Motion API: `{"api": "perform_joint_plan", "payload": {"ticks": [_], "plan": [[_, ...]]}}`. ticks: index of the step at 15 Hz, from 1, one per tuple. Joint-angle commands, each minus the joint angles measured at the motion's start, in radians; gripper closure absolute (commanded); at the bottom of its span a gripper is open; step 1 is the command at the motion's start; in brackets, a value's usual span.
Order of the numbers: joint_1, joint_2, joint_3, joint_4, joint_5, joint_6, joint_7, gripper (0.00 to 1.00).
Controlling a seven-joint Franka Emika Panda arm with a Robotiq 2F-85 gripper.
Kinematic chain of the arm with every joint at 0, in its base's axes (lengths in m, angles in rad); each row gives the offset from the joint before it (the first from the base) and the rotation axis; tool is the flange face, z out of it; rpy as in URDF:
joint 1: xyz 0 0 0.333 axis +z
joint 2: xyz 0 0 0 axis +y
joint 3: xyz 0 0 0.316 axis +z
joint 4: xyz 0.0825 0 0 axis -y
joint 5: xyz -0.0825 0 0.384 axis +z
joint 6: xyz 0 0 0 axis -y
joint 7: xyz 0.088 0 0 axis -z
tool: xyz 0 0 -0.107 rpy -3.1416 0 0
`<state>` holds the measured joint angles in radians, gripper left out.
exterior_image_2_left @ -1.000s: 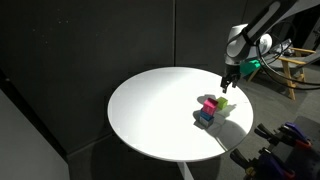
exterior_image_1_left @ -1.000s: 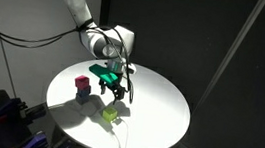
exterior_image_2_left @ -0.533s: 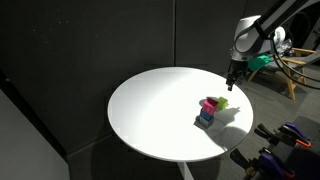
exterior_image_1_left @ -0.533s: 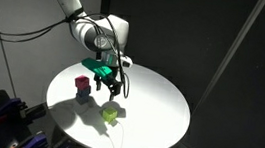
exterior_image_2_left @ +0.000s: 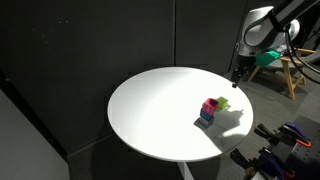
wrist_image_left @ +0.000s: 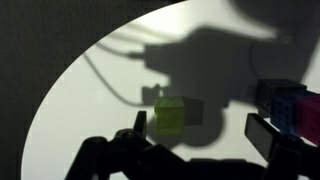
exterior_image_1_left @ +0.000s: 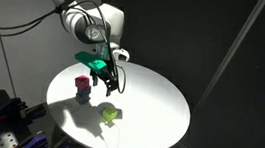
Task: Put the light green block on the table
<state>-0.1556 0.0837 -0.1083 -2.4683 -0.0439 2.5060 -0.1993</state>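
**Block down on the counter, gripper open above it**

The gripper (exterior_image_1_left: pixel 110 84) hangs in the air with its jaws spread wide and nothing between them. In the wrist view the two dark fingers (wrist_image_left: pixel 262 130) frame bare space, so it holds nothing.

Straight below it, and clearly apart from it, the light green block (exterior_image_1_left: pixel 110 113) sits flat on the white counter (exterior_image_1_left: pixel 159 102). From the wrist camera the block (wrist_image_left: pixel 170 115) shows in the gap between the fingers, nearer one finger than the other, with its shadow beside it. The same gap between gripper (exterior_image_2_left: pixel 236 78) and block (exterior_image_2_left: pixel 222 103) shows in both exterior views.

Off to one side of the gripper stands a small stack, a magenta block (exterior_image_1_left: pixel 82 81) on top of a dark blue block (exterior_image_1_left: pixel 83 95). The green block rests near that stack; in an exterior view they look almost touching, but I cannot tell whether they are.

By my reading, the placing step is complete and only the retreat is left. That calls for a clean move up and away, keeping the open fingers clear of both the green block and the stack.
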Motion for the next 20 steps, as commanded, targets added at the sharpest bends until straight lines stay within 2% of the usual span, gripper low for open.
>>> {"api": "perform_joint_plan", "payload": {"ticks": [1, 7, 13, 20], "plan": [[0.008, -0.084, -0.008, -0.035, -0.018, -0.022, 0.011, 0.0], [0.027, -0.138, 0.003, -0.016, 0.014, -0.043, 0.0, 0.0], [0.08, -0.168, 0.023, 0.006, 0.061, -0.086, -0.028, 0.0], [0.106, -0.239, 0.041, -0.017, 0.038, -0.159, 0.018, 0.0]]}}
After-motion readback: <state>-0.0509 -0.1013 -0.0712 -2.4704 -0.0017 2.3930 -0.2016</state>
